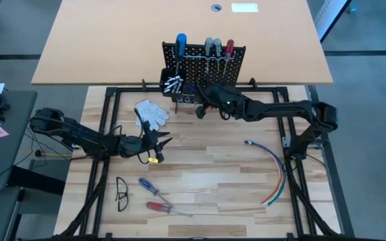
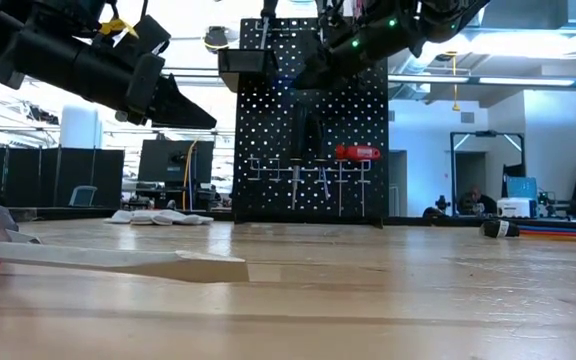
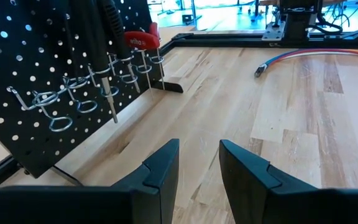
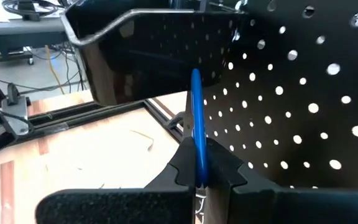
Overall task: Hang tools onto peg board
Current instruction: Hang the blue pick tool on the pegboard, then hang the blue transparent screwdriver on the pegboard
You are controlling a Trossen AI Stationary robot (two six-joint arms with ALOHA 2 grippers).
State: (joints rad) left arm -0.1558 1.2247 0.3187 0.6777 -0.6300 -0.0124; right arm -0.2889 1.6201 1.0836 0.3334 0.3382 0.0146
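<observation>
The right gripper point(image 4: 199, 177) is closed on a thin blue tool point(image 4: 196, 124), holding it right at the face of the peg board point(image 1: 206, 63), which stands at the far middle of the bench point(image 1: 213, 174). The left gripper point(image 1: 158, 144) hovers left of centre, partly open and empty. Two screwdrivers point(image 1: 156, 197) lie on the near left of the bench.

Open wood mid-table between glove point(image 1: 152, 113) and cables point(image 1: 271, 171) is passable; peg board point(image 1: 203, 63) front is crowded by right arm's gripper point(image 1: 200, 111), and near edge has glasses point(image 1: 121, 193) and two screwdrivers point(image 1: 154, 197).
</observation>
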